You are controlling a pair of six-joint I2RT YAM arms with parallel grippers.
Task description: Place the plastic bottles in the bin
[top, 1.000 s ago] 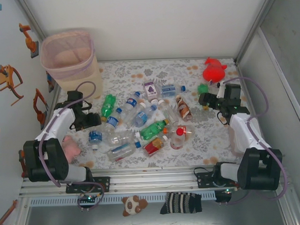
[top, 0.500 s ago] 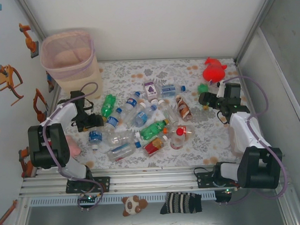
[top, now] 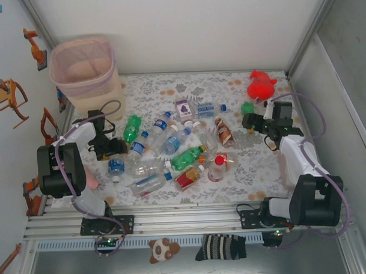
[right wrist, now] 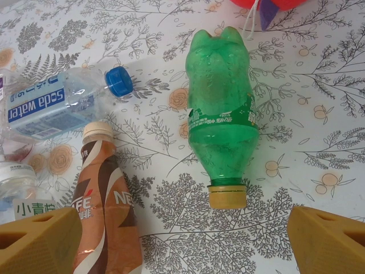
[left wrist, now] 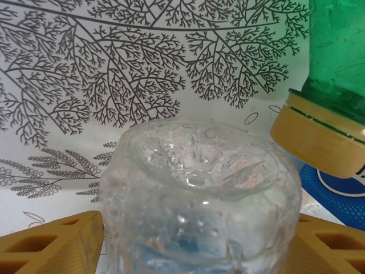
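Observation:
Several plastic bottles (top: pixel 171 149), clear, green and brown-labelled, lie in a heap mid-table. The bin (top: pixel 100 95), beige with a pinkish bag, stands at the far left corner. My left gripper (top: pixel 111 147) (left wrist: pixel 194 242) is at the heap's left edge, closing on a clear bottle (left wrist: pixel 199 194) whose base faces the camera; a green bottle (left wrist: pixel 342 51) with a tan cap lies just beyond. My right gripper (top: pixel 247 123) (right wrist: pixel 182 240) hangs open over bare mat. A small green bottle (right wrist: pixel 222 114) (top: pixel 248 107) lies ahead of its fingers, cap towards them.
A brown-labelled bottle (right wrist: pixel 105 211) lies by the right gripper's left finger (right wrist: pixel 40 240), and a clear soda water bottle (right wrist: pixel 57 105) sits further left. A red plush toy (top: pixel 261 83) rests at the far right. White walls enclose the table.
The left arm's elbow has swung forward and slightly to the right while its gripper stayed at the heap's left edge. The right arm has hardly moved.

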